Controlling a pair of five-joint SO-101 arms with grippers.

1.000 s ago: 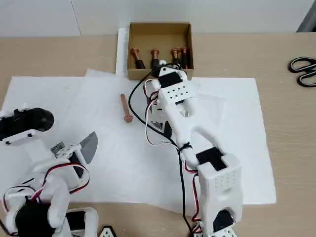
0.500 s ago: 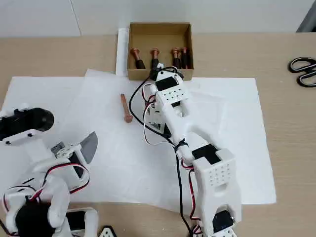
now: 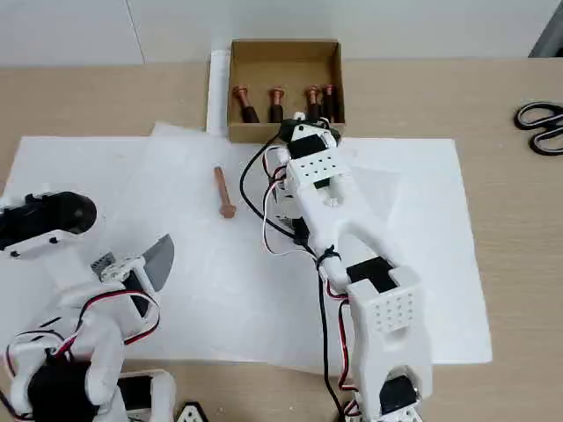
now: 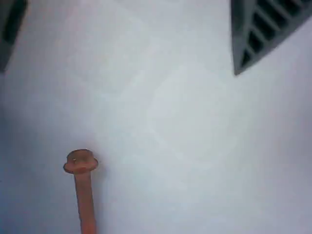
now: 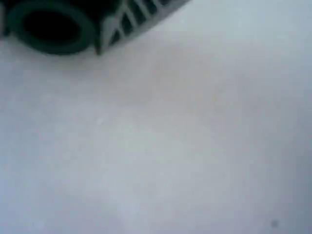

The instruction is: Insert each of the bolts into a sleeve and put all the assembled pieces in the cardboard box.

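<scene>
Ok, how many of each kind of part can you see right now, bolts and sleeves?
Bolt-and-sleeve pairs in the cardboard box: 4
Loose bolts on the paper: 1
Empty sleeves: 1
Total: 6

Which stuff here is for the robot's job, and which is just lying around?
For the job: cardboard box, four assembled pieces inside it, loose bolt, dark sleeve.
Lying about: scissors, white paper sheet.
</scene>
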